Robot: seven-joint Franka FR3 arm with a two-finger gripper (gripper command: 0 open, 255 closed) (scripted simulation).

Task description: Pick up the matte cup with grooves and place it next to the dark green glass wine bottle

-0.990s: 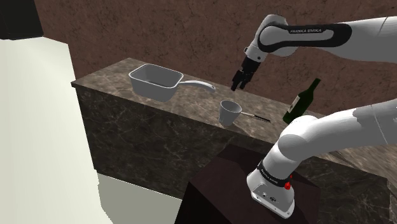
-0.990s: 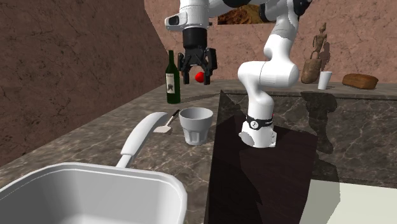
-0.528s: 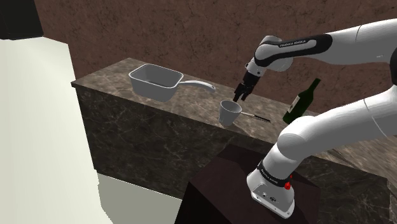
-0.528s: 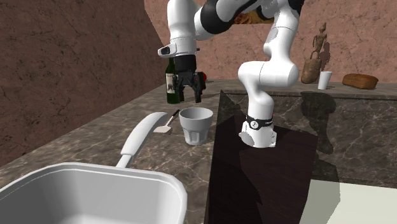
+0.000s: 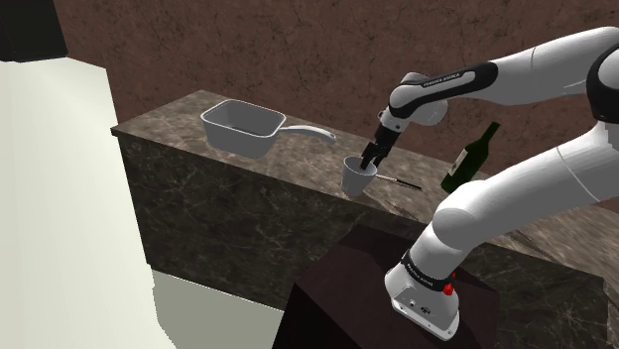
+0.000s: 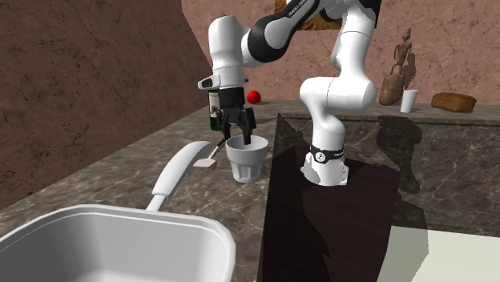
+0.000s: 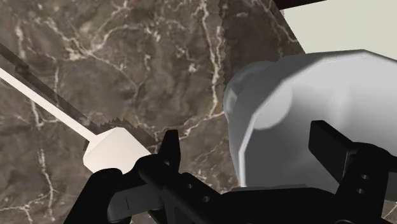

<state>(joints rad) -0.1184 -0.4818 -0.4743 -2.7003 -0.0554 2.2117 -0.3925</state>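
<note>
One second ago the claw [image 6: 243, 138] hung high above the counter [image 5: 179, 134]. Now it has come down to the cup [image 6: 246, 162], and its tips are right at the rim. The claw is open and holds nothing. In the wrist view its two fingers [image 7: 170, 153] stand wide apart. One is out by the side of the cup and one is over the cup's mouth, so the cup's wall is between them. I think they are not touching the wall yet, but it is hard to be sure. The cup is pale grey and stands upright near the counter's edge, just beside a thin spatula [image 7: 113, 151]. The bottle [image 5: 464, 167] stands further along the counter, apart from the cup. A big pan [image 5: 241, 124] sits at the other end. So the reach is nearly done. Next the claw likely needs to go a little lower and close on the wall, then lift the cup and carry it over to the bottle.
</note>
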